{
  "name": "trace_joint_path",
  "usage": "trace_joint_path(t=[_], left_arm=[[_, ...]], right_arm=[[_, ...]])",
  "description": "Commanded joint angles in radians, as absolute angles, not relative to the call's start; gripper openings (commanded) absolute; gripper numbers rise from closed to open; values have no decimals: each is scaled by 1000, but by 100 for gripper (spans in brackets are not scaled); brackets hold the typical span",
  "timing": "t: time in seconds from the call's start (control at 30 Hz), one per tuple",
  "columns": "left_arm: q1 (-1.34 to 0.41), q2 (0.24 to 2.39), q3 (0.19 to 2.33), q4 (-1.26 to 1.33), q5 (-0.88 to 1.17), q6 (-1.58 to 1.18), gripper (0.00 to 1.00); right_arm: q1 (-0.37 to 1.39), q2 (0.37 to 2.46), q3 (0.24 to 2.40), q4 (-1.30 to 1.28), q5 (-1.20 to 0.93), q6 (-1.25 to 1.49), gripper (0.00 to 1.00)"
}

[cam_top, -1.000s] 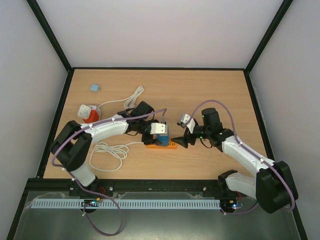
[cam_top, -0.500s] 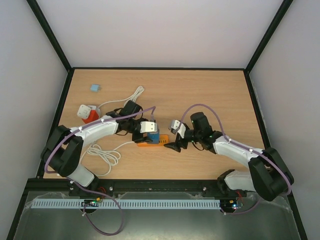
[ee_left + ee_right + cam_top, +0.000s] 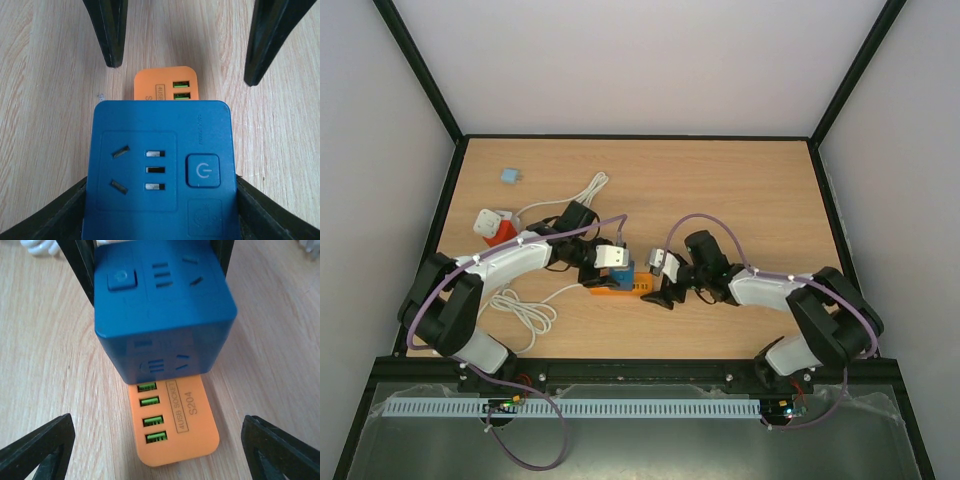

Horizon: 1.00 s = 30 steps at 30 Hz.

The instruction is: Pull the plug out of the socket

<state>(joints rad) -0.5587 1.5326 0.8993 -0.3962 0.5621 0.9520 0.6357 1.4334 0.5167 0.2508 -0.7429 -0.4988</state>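
The plug is a blue cube point(image 3: 160, 170) and it sits on one end of the flat orange USB socket point(image 3: 172, 427) lying on the table. My left gripper point(image 3: 162, 205) is shut on the cube, with its fingers point(image 3: 60, 215) pressed against two opposite sides. My right gripper point(image 3: 160, 455) stands open at the socket's free end, one fingertip on each side and neither touching it. In the top view the blue cube point(image 3: 621, 274), the orange socket point(image 3: 638, 288), the left gripper point(image 3: 617, 270) and the right gripper point(image 3: 658, 290) meet near the table's middle.
A white coiled cable point(image 3: 532, 306) lies front left, under the left arm. A red and white cube point(image 3: 494, 227) and a small light-blue block point(image 3: 509, 175) sit at the far left. Another white cord point(image 3: 590, 190) runs behind the left arm.
The left jaws have closed onto the blue cube, and cube and socket have slid left. The right gripper followed leftward and now straddles the socket's free end.
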Motion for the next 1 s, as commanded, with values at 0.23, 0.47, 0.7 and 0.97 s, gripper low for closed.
trace_joint_path(t=[0.23,0.47,0.7,0.97], left_arm=[[-552,1509,868,-448,619,1008,46],[-551,1522,878,-446,657,1009,43],[-552,1535,893,-446,672,1009,40],[-552,1520,894,-434,688,992,38]], right_arm=[[655,1562,533,342,-719,-584,85],[656,1625,567,341,-725,-604,75],[658,1651,583,346,-734,-605,61],[660,1657,571,335,-738,-618,46]])
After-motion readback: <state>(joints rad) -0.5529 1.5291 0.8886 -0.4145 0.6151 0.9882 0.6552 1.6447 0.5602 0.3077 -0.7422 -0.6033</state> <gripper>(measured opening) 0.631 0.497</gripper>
